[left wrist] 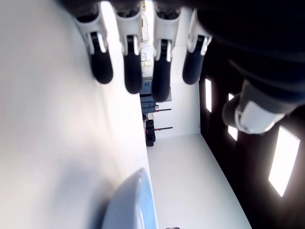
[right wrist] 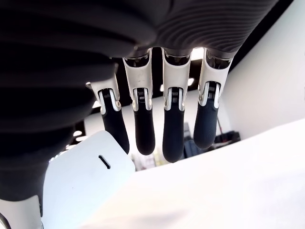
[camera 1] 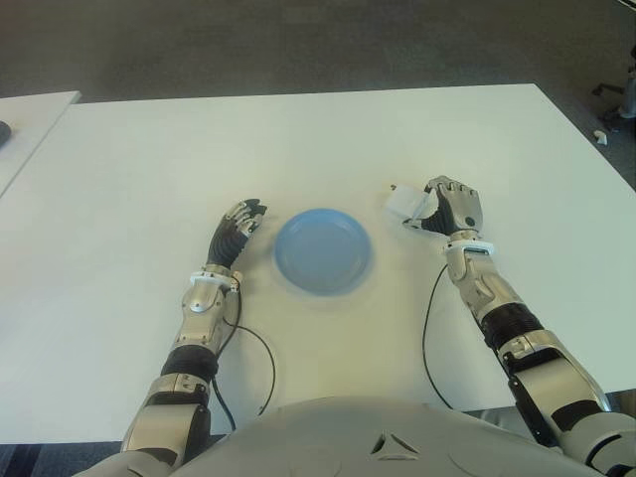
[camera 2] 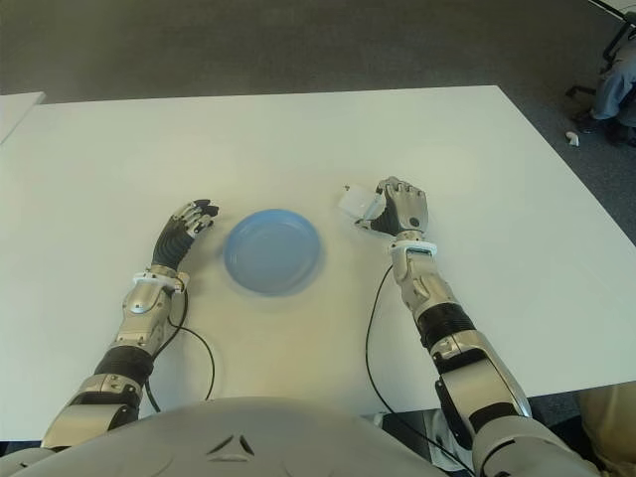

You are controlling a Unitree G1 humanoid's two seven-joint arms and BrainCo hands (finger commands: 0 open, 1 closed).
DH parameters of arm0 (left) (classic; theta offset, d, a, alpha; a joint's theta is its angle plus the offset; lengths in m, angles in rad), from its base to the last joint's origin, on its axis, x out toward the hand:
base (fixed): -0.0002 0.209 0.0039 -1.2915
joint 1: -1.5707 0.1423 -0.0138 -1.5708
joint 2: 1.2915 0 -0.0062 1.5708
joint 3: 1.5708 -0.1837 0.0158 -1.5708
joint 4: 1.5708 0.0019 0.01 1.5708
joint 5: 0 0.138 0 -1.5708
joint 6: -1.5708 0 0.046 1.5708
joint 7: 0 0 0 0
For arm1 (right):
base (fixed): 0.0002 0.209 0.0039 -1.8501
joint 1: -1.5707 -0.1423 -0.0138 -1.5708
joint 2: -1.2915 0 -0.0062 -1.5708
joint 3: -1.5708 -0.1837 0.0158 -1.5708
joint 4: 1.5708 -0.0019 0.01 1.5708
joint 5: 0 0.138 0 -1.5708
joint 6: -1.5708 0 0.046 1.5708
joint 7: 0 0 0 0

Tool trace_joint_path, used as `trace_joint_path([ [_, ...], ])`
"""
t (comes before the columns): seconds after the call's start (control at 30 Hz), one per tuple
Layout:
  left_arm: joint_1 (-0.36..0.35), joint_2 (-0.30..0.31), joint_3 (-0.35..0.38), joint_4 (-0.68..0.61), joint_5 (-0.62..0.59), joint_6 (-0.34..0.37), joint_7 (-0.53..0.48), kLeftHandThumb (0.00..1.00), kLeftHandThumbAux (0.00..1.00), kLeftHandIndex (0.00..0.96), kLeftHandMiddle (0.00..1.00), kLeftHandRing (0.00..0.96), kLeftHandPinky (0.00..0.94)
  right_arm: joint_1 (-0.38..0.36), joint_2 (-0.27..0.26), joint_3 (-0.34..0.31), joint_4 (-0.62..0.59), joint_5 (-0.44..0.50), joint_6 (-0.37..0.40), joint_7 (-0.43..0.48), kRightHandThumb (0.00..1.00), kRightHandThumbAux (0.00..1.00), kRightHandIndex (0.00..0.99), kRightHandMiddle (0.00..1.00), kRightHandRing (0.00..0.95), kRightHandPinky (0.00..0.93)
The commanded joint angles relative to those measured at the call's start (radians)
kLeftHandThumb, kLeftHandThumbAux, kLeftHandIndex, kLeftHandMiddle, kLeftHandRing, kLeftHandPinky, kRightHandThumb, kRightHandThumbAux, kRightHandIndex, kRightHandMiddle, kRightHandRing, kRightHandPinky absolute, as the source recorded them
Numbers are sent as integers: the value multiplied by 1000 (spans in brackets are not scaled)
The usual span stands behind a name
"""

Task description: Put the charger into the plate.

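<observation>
While the left hand is idling open-fingered left of centre, the right hand is clamping the charger, needing carrying leftward over the plate.

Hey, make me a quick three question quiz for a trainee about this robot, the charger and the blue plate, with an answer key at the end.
1. True or false: the charger already lies in the plate.
2. Which hand has the charger: A) left hand, B) right hand, C) neither?
3. Fill in: in the eye views the plate sits on the white table ______ the two hands.

Key
1. False. The charger is off to the plate's right, at the right hand, and the plate holds nothing.
2. B. The right wrist view shows the white charger against that hand's fingers; the left hand holds nothing beside the plate's left edge.
3. between
</observation>
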Motion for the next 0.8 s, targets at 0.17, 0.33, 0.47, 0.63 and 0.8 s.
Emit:
trace_joint_path([
  [0.17,189,-46,-36,147,17,161,-39,20,510,224,293,264,240,-5,-3,-29,-91,12,15,1,742,705,442,828,809,742],
  [0.33,191,-49,-32,143,10,166,-40,38,517,241,302,290,301,5,-5,-37,-145,6,20,6,742,705,442,820,801,739],
  [0.47,189,-50,-32,147,12,169,-38,32,523,239,302,298,300,20,-3,-40,-193,7,6,6,743,705,442,828,815,785],
  [0.63,189,-50,-34,151,15,163,-35,20,522,239,300,299,296,37,-2,-40,-244,2,9,19,744,705,442,842,836,816],
  [0.8,187,-49,-35,164,19,156,-33,17,518,238,294,290,274,58,7,-34,-306,-9,24,32,744,706,441,853,852,848],
])
